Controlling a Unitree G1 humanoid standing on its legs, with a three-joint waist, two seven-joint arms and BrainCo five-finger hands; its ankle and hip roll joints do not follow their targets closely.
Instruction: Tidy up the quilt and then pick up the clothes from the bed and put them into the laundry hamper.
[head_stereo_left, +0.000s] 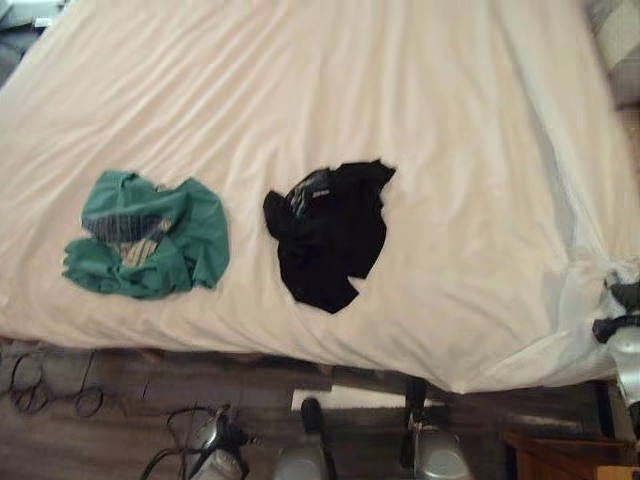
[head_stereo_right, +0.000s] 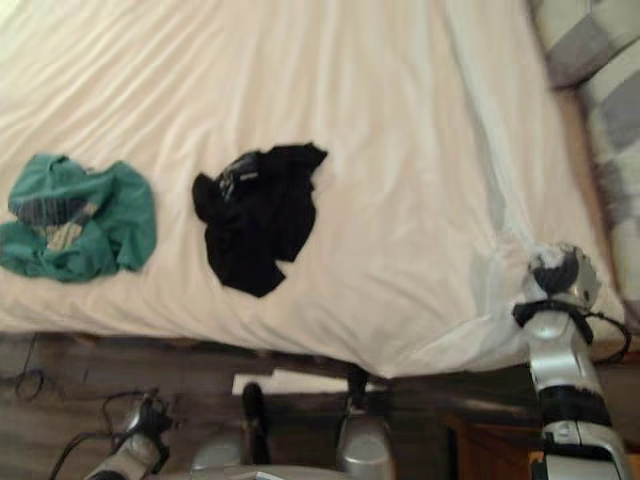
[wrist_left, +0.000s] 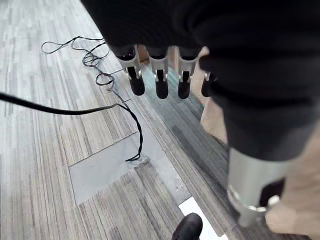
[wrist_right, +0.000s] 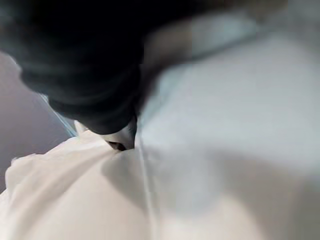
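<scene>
A cream quilt lies spread over the bed. A crumpled green garment rests on it near the front left, and a black garment lies close to the middle. My right hand is at the quilt's near right corner, where the cloth bunches and wrinkles around it; in the right wrist view the dark cover presses into the pale cloth. My left hand hangs low over the floor in front of the bed, fingers straight and holding nothing.
A grey and white checked pillow sits past the quilt's right edge. A brown wooden piece of furniture stands at the lower right. Wood-grain floor with a grey inset plate runs along the bed's front edge.
</scene>
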